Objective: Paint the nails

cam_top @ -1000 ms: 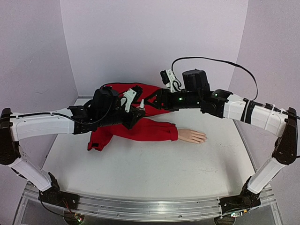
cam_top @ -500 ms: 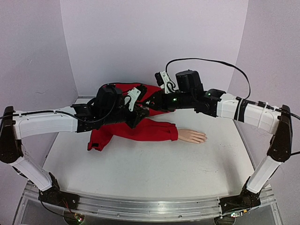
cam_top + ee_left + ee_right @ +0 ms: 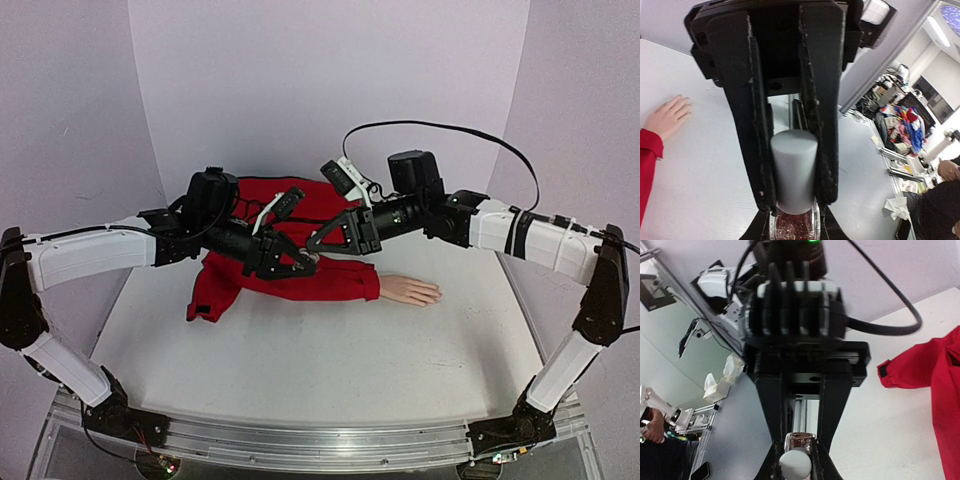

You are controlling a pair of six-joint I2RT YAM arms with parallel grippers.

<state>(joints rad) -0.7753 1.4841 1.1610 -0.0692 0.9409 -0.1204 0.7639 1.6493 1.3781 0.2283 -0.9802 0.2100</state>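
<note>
Nails right of bottle, clamped by left gripper, right gripper

Two arms, one white-capped bottle, one mannequin hand, one red sleeve

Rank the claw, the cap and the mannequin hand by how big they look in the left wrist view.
1. Claw
2. Cap
3. Hand; only nearness makes the cap look bigger.

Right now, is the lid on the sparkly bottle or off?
On. The left wrist view shows the grey cap sitting straight on the sparkly red bottle, squeezed between the left jaws.
</note>
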